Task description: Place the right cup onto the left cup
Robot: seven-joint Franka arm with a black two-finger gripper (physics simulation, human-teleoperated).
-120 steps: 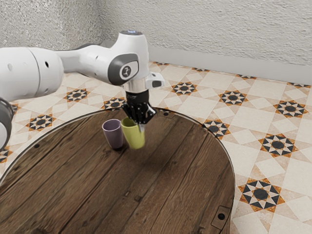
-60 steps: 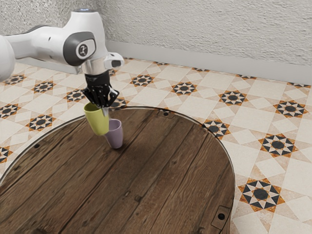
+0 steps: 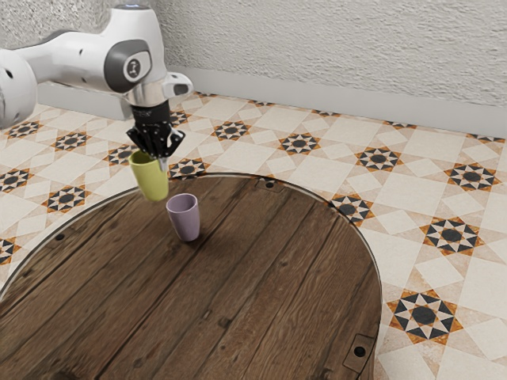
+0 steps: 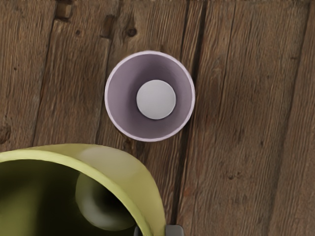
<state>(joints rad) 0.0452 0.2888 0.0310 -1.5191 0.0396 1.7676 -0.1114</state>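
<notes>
My gripper [image 3: 164,157] is up over the table's far left part in the exterior view, shut on the wall of the yellow-green cup [image 3: 150,179]. That cup hangs slightly tilted above the tabletop. Just to the exterior view's right of it and lower, the purple cup [image 3: 184,218] stands upright on the wood, apart from it. In the wrist view the purple cup [image 4: 115,96] shows its open mouth and pale bottom, and the yellow-green cup [image 4: 142,179] is large and close, with a fingertip [image 4: 174,230] at its rim.
The round wooden table [image 3: 261,277] has a thin metal rim and dark bolt plates near its edge. Patterned floor tiles [image 3: 425,315] surround it, and a textured wall [image 3: 356,55] stands behind.
The yellow-green cup, held by my gripper, was lifted from beside the purple cup and carried to the exterior view's left; lately it rose a little further. The purple cup stayed put.
</notes>
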